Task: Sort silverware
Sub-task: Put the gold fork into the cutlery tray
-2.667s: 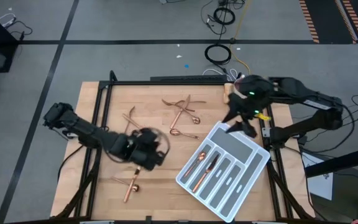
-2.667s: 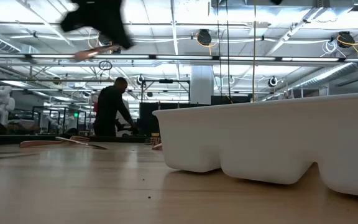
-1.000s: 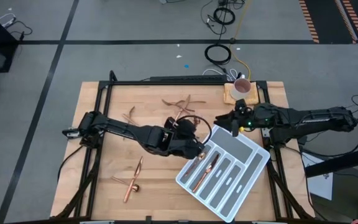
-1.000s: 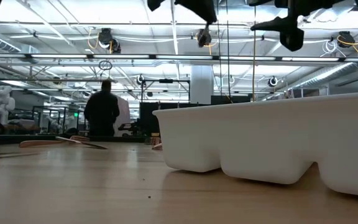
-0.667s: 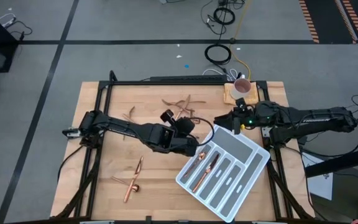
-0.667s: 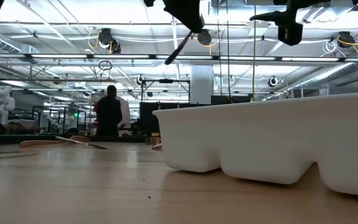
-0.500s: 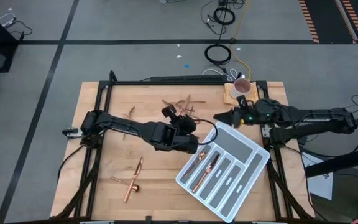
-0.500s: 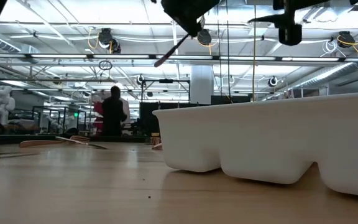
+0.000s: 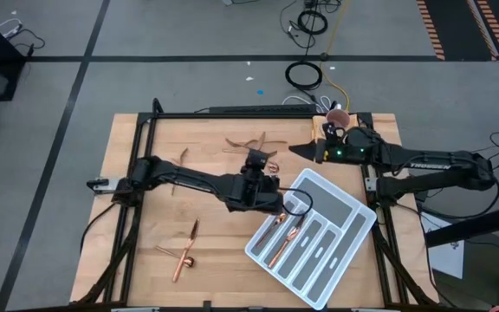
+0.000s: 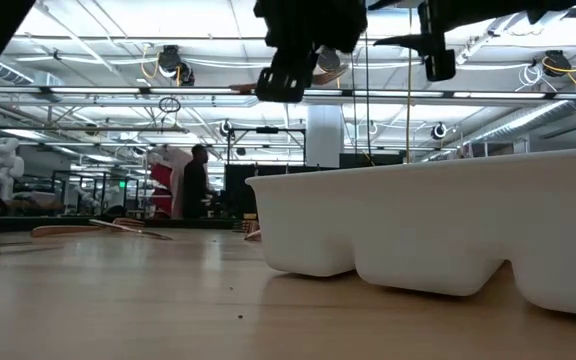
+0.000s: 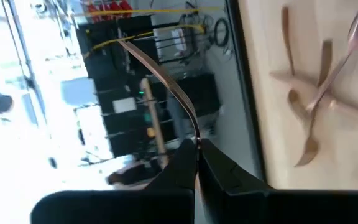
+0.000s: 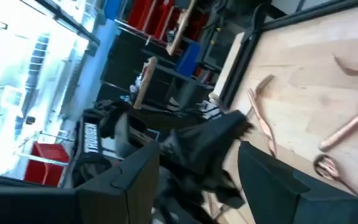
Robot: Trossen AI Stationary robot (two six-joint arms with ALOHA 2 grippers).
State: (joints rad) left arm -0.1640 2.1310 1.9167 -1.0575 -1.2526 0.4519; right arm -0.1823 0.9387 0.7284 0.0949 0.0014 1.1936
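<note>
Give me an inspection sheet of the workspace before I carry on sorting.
Surface: wooden table, bare in places.
Job's things: loose silverware at the far side, more near the front left; some pieces already in the grey tray.
Clutter: cup on a small board at the far right corner.
Grippers: left gripper shut on a thin utensil, held above the table beside the tray; right gripper open, empty, raised near the cup.
Cables: coils on the floor beyond the table.
Surroundings: a person far behind.
</note>
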